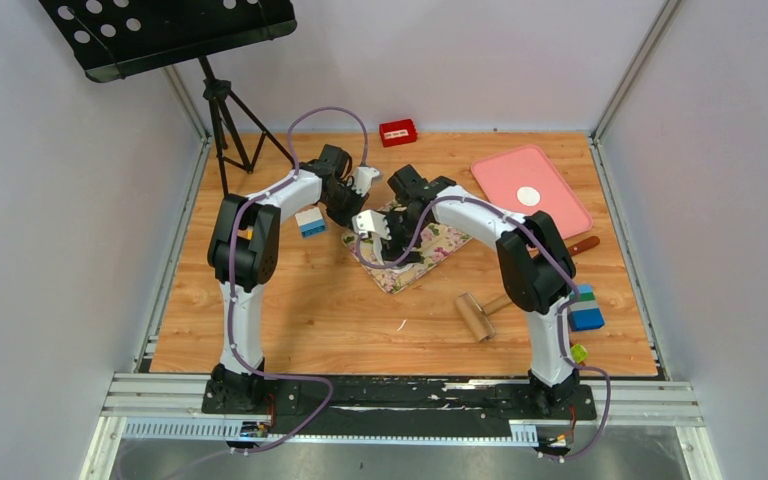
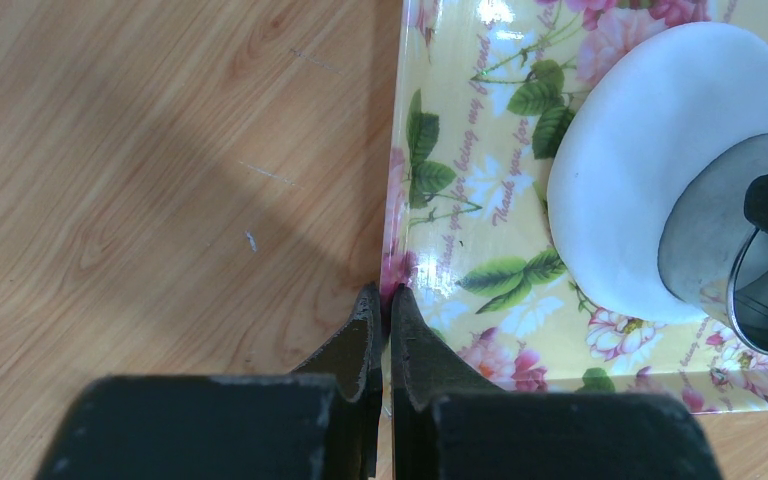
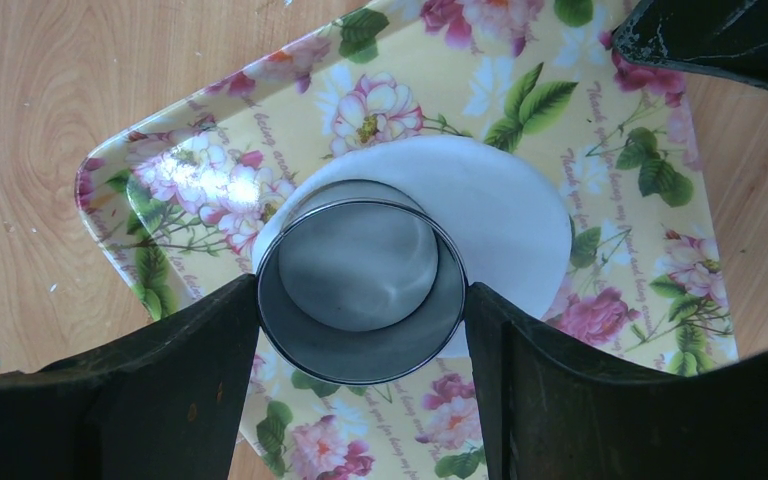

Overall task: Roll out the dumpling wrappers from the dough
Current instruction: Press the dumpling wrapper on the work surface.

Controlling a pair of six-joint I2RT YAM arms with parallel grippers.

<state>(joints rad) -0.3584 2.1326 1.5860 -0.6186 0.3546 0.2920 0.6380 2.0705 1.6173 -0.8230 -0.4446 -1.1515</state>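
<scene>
Right wrist, right jaws clamping steel ring (image 3: 360,362) on smooth white dough (image 3: 505,215), left jaws pinching floral tray (image 2: 460,190)

Two arms, same build: left arm (image 1: 245,250), right arm (image 1: 525,262). White shells on long links, black housings at joints. Lilac cable (image 1: 230,305) looped along each arm. Black bases (image 1: 232,385). Small orange spot on left elbow housing. Left fingers (image 2: 358,345) matte black, tapering thin; right fingers (image 3: 160,395) black, broad, scuffed.
</scene>
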